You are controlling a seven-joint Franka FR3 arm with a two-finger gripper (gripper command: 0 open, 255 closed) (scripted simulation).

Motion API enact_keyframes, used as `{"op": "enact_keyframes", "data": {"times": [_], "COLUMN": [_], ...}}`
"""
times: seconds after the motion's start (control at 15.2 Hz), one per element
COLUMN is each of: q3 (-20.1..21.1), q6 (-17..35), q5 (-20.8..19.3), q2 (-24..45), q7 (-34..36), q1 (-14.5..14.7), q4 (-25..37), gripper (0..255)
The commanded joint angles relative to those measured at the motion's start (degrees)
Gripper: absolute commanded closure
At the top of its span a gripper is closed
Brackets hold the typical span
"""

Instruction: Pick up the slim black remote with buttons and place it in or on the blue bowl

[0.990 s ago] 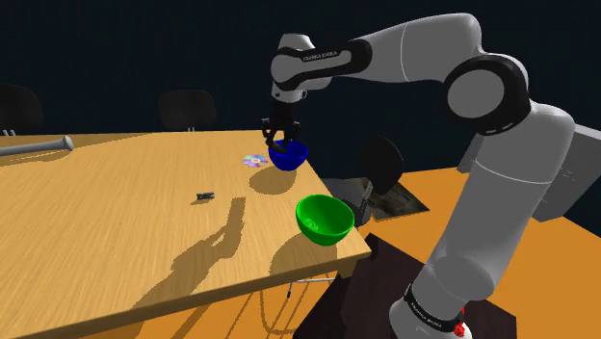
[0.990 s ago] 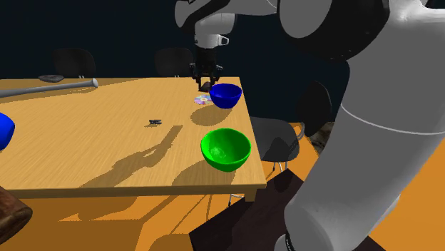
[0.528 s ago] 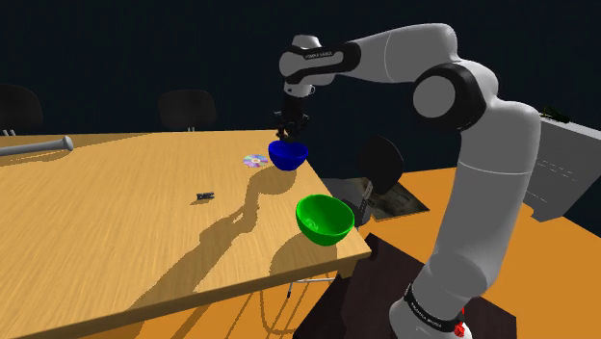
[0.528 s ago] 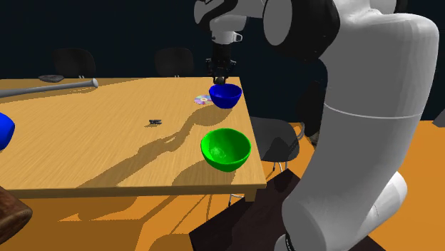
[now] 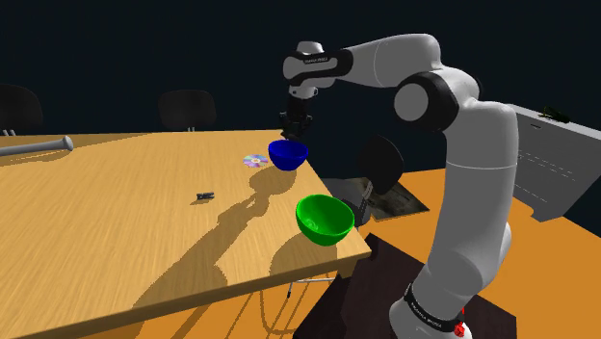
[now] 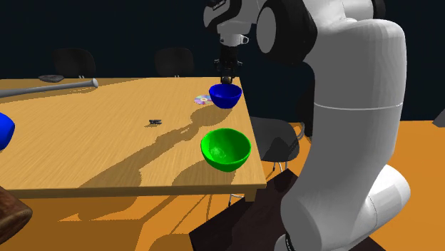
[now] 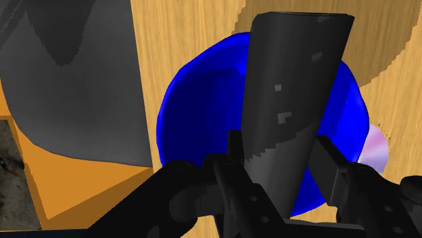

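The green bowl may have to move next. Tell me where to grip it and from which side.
Once the pincer drops the dark remote, take the green bowl by its rim, straight down from above. Its mouth faces up, the wall looks thin, and the round body is likely too wide to span.

Wood-grain matt table point(image 5: 116, 241); glossy smooth blue bowl point(image 7: 196, 108); matt dark-grey remote point(image 7: 291, 88).

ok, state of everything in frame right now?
gripper: shut on the remote
remote: clasped, held over the blue bowl
blue bowl: upright on the table
green bowl: upright, empty, near the table edge
disc: flat on the table beside the blue bowl
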Motion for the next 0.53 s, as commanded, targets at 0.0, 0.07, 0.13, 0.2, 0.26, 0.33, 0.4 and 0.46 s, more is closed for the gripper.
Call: {"op": "enact_keyframes", "data": {"times": [0.0,0.07,0.13,0.2,0.26,0.33,0.4,0.46], "q3": [0.0,0.0,0.0,0.1,0.1,0.1,0.1,0.1], "q6": [1.4,2.1,2.8,3.5,4.2,4.9,5.9,5.9], "q5": [0.1,0.1,0.2,0.2,0.3,0.3,0.4,0.4], "q2": [0.4,0.5,0.6,0.7,0.9,1.0,1.3,1.3], "q7": [-0.2,-0.3,-0.3,-0.4,-0.5,-0.5,-0.6,-0.6], "q1": [0.0,0.0,0.0,0.0,0.0,0.0,0.0,0.0], "q4": [-1.0,-1.6,-2.2,-2.8,-3.3,-3.9,-4.6,-4.6], "gripper": [255,255,255,255,255,255,255,255]}}
